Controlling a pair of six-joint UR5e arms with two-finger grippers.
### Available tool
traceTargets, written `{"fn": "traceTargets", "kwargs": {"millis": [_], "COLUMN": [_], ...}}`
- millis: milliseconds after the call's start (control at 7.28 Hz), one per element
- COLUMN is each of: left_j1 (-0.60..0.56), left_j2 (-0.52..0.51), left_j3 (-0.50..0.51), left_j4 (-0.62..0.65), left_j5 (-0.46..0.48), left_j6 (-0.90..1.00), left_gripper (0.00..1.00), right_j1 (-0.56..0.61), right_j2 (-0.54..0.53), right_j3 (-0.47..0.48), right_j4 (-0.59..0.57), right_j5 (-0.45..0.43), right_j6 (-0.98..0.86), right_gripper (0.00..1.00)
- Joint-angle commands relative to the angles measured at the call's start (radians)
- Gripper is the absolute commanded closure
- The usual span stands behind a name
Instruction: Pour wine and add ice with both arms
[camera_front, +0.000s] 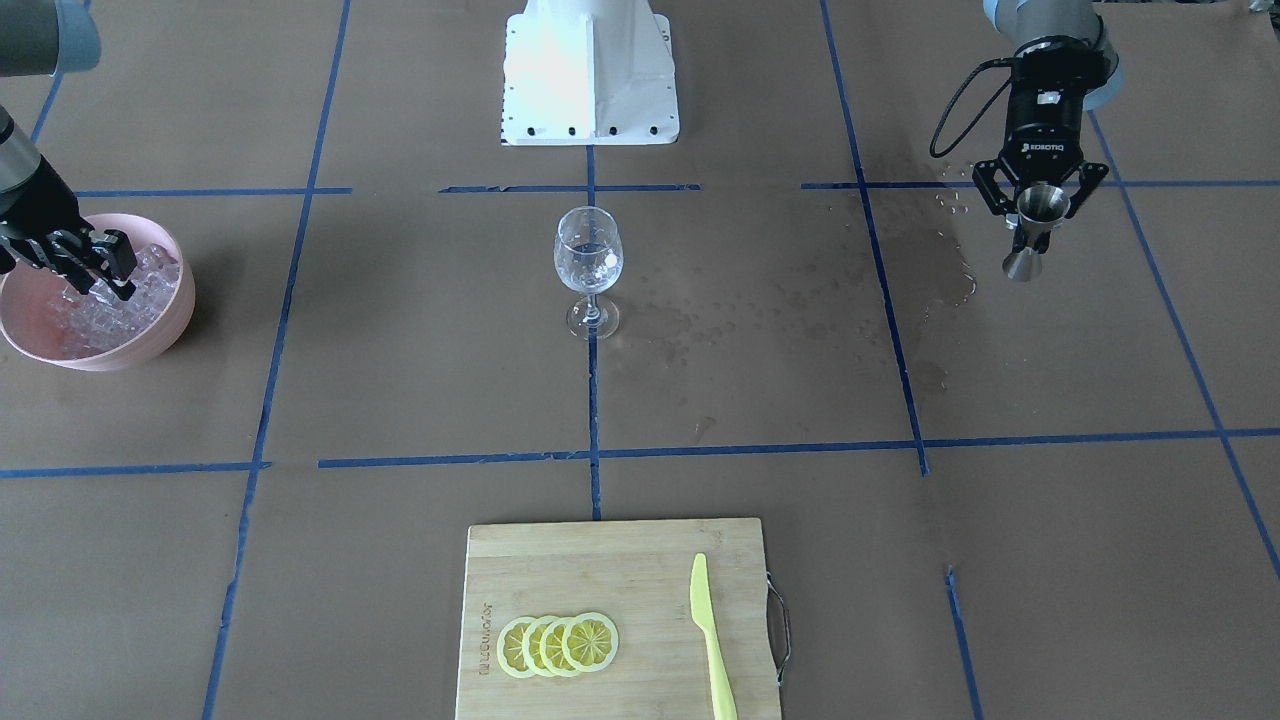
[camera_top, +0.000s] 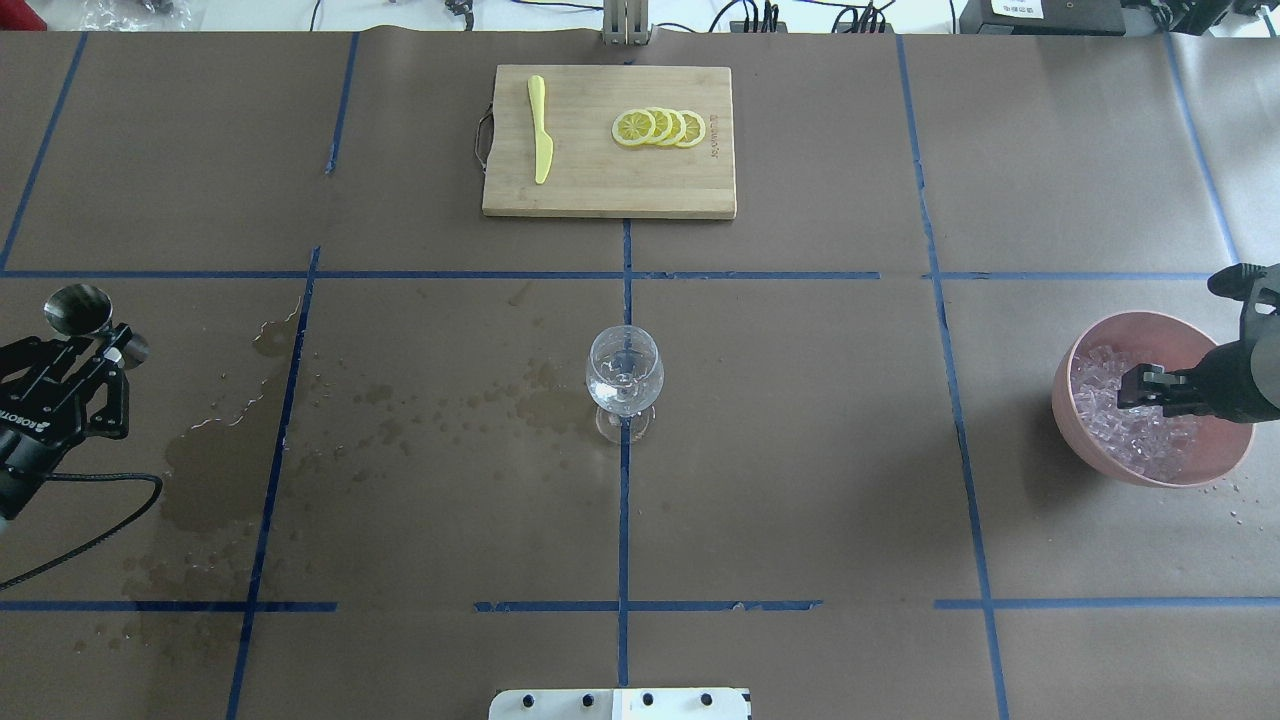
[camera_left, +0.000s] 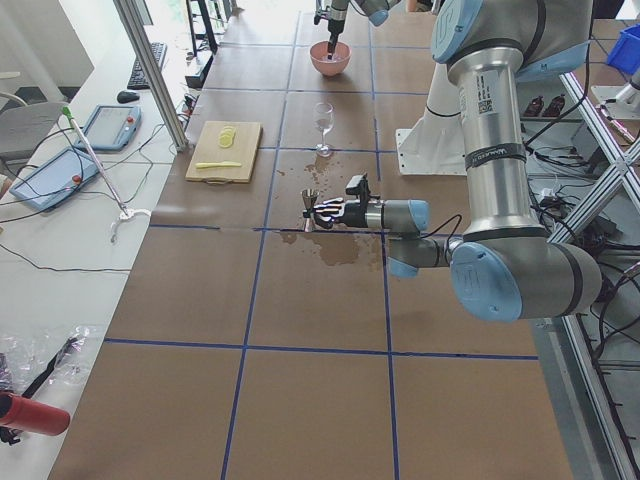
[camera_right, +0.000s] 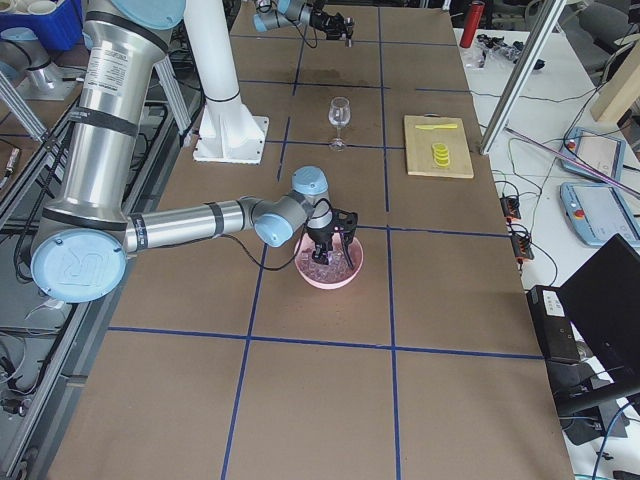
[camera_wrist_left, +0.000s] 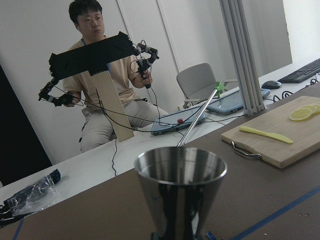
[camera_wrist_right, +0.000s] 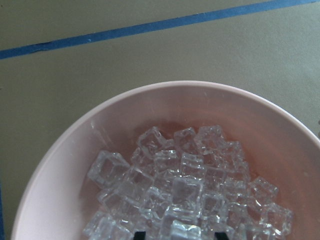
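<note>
My left gripper (camera_front: 1040, 203) (camera_top: 88, 352) is shut on a steel jigger (camera_front: 1034, 228) (camera_top: 77, 308) (camera_wrist_left: 180, 187), held upright above a wet patch at the table's left end. My right gripper (camera_front: 103, 270) (camera_top: 1137, 386) reaches down into a pink bowl (camera_front: 184, 305) (camera_top: 1072, 362) (camera_wrist_right: 75, 145). Its fingers stand apart, with the tips dipped among the ice (camera_front: 152, 283) (camera_top: 1100, 402) (camera_wrist_right: 185, 170). One cube lies between the tips at the bottom edge of the right wrist view. A wine glass (camera_front: 588, 258) (camera_top: 624, 375) holding a little clear liquid stands upright at the table's centre, far from both arms.
A bamboo cutting board (camera_front: 600, 570) (camera_top: 600, 185) at the far middle edge carries lemon slices (camera_front: 558, 645) (camera_top: 660, 127) and a yellow-green knife (camera_front: 710, 640) (camera_top: 540, 140). Wet stains (camera_top: 210, 470) spread between the glass and the left arm. The white pedestal (camera_front: 590, 70) stands behind the glass. A seated person shows beyond the table.
</note>
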Motion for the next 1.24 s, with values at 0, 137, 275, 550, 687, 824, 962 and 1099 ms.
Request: {"fn": "traceTargets", "kwargs": {"millis": [0, 137, 275, 550, 687, 824, 962, 1099], "left_j1": [0.002, 0.005, 0.006, 0.023, 0.029, 0.032, 0.04, 0.045], "left_j2": [0.0, -0.002, -0.002, -0.003, -0.003, -0.005, -0.005, -0.008], "left_j3": [0.016, 0.022, 0.037, 0.039, 0.037, 0.037, 0.037, 0.036], "left_j4": [0.004, 0.005, 0.005, 0.013, 0.013, 0.018, 0.019, 0.036], "left_j5": [-0.003, -0.003, -0.006, -0.009, -0.009, -0.009, -0.009, -0.009], "left_j6": [-0.054, -0.057, -0.085, -0.114, -0.116, -0.12, -0.143, -0.149], "left_gripper": [1.0, 1.0, 1.0, 1.0, 1.0, 1.0, 1.0, 1.0], "right_j1": [0.0, 0.002, 0.002, 0.006, 0.006, 0.008, 0.011, 0.023], "right_j2": [-0.002, -0.004, -0.004, -0.007, -0.011, -0.013, -0.014, -0.016], "right_j3": [0.001, 0.002, 0.005, 0.01, 0.015, 0.018, 0.027, 0.045], "right_j4": [0.0, 0.0, 0.0, 0.0, 0.0, -0.002, -0.003, -0.006], "right_j5": [0.0, 0.002, 0.002, 0.003, 0.002, 0.003, 0.003, 0.015], "right_j6": [-0.001, -0.001, -0.001, -0.002, -0.005, -0.008, -0.01, -0.011], "right_gripper": [0.51, 0.55, 0.6, 0.76, 0.9, 1.0, 1.0, 1.0]}}
